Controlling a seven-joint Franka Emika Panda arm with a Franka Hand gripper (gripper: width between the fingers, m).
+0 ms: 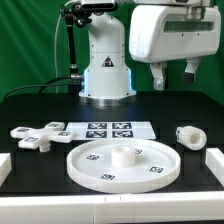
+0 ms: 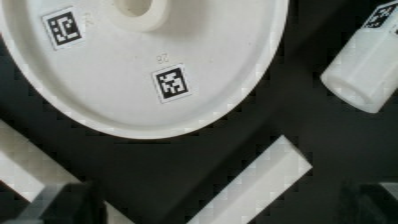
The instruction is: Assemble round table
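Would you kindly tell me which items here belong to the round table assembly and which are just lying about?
Belong to the job:
round disc
short cylindrical leg
cross-shaped foot

Just lying about:
marker board
plain white bars at the table's edges

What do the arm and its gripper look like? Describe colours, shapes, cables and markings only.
The arm is glossy white with rounded segments and black joint parts at the top; its base bears a blue-lit mark. Black cables run beside it. The gripper has a bulky rounded white housing and two short pale fingers with dark tips; the wrist view shows them only as blurred dark shapes.
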